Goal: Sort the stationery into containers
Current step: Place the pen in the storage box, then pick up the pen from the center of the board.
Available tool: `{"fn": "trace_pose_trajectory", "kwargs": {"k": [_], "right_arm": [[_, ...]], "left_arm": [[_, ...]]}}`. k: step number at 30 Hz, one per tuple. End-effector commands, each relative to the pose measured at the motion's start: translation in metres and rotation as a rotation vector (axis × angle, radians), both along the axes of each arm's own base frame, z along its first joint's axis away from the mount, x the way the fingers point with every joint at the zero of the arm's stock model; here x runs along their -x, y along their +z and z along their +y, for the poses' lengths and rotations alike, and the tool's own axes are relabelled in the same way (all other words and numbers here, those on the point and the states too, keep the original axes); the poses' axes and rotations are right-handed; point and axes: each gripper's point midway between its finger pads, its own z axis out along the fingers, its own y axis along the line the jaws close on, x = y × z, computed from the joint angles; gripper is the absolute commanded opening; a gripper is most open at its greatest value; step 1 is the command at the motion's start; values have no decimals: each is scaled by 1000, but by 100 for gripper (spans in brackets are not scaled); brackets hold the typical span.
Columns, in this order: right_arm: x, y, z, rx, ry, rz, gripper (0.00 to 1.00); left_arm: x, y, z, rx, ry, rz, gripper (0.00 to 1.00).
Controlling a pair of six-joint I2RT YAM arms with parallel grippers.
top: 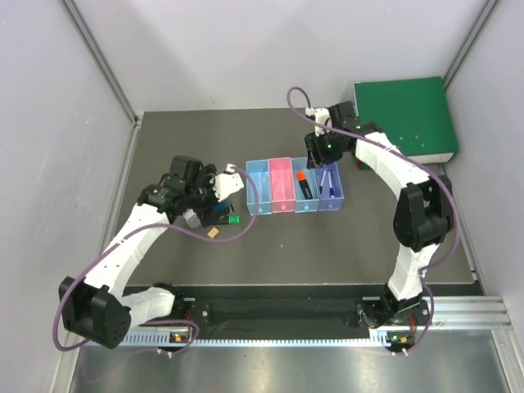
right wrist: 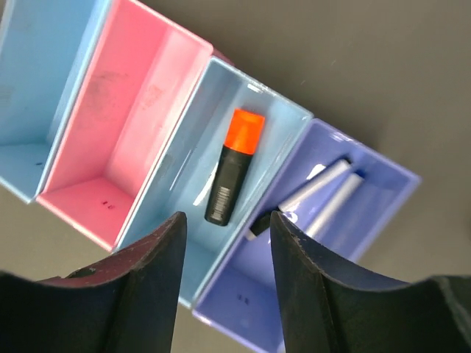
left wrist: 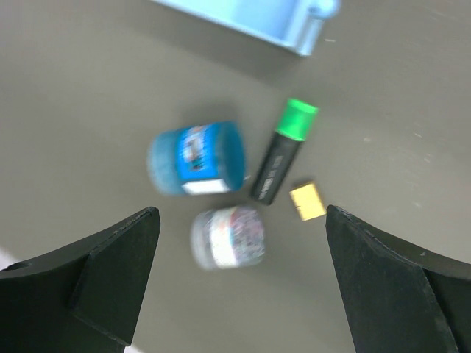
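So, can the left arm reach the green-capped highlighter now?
Probably yes: the left gripper hovers open above the green-capped highlighter, which lies uncovered, though the blue tin sits close beside it.

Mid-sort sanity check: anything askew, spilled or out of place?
Nothing spilled or damaged. The orange-capped highlighter lies in the third bin, and the two pens lie in the purple bin. The only loose ends are the blue tin, grey tin, green-capped highlighter and orange block, unsorted on the table left of the first bin.
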Motion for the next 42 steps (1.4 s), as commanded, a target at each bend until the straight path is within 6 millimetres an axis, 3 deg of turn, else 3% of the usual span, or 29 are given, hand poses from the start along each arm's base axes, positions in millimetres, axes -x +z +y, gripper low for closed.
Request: {"fn": "trace_pose_trajectory", "kwargs": {"k": [1, 6, 12, 19, 31, 37, 38, 42], "right_arm": [[-10, 95, -27, 35, 40, -248, 49], [-14, 138, -66, 59, -16, -324, 50], [-17, 169, -86, 57, -60, -372, 50], [-19, 174, -92, 52, -83, -383, 51], [-20, 176, -104, 34, -127, -378, 50], [-22, 178, -105, 23, -139, -380, 50], [-22, 176, -105, 22, -140, -375, 50], [-22, 177, -106, 18, -145, -377, 50]], "left_arm": [[4, -24, -22, -9, -179, 46, 99], [-6, -50, -29, -7, -196, 77, 99], [-12, -80, -36, -30, -232, 101, 99], [-19, -103, -48, -66, -303, 110, 98], [-27, -140, -45, -134, -338, 159, 89], [-30, -151, -46, -144, -343, 184, 71], [-31, -151, -46, -145, -345, 184, 63], [-31, -156, -45, -153, -348, 189, 46]]}}
